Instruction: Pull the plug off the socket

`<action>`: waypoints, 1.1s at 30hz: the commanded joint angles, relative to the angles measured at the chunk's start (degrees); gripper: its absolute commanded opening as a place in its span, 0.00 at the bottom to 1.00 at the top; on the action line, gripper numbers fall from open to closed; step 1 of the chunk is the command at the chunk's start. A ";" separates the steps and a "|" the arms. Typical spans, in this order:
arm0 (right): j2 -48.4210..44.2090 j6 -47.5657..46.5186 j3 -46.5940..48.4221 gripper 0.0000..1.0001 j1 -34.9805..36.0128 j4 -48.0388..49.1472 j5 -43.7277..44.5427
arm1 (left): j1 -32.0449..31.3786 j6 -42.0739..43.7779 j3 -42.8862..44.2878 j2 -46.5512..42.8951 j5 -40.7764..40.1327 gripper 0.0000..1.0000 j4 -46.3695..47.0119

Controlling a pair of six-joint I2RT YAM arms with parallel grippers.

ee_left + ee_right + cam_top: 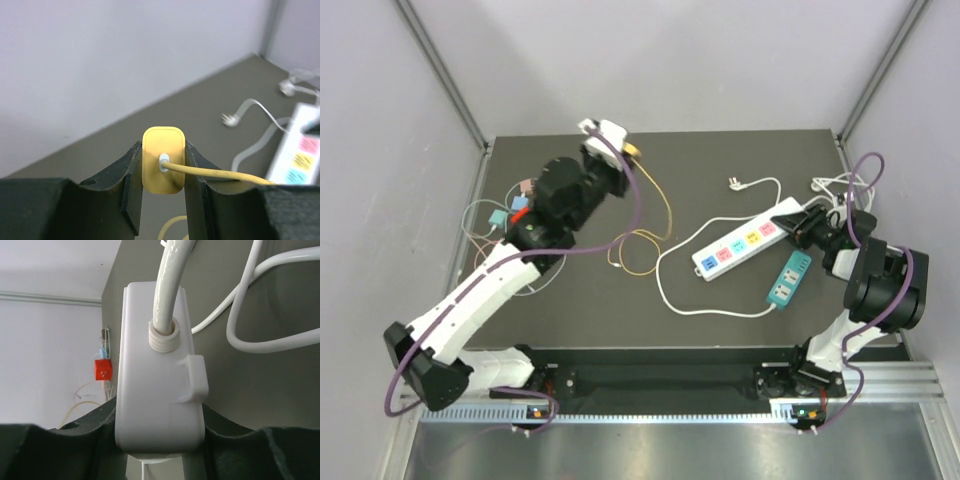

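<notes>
My left gripper (618, 142) is shut on a yellow plug (633, 148), held near the table's back edge, far from any socket. In the left wrist view the yellow plug (163, 160) sits squeezed between my fingertips (131, 165), and its yellow cable (220, 175) trails to the right. My right gripper (799, 224) is shut on the cable end of the white power strip (738, 246). In the right wrist view the strip's end (157, 385) fills the gap between the jaws, with its white cord (170, 280) running upward.
A teal power strip (788, 278) lies beside the white one. A loose white plug (732, 183) and coiled white cord (710, 305) lie around them. Small red, pink and teal adapters (518, 205) with thin wires sit at the left. Yellow cable loops (638, 245) cross mid-table.
</notes>
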 commanded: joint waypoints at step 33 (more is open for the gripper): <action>-2.09 -4.73 2.54 1.00 -0.64 -1.71 1.11 | 36.81 -5.81 10.09 7.91 -15.29 0.00 2.89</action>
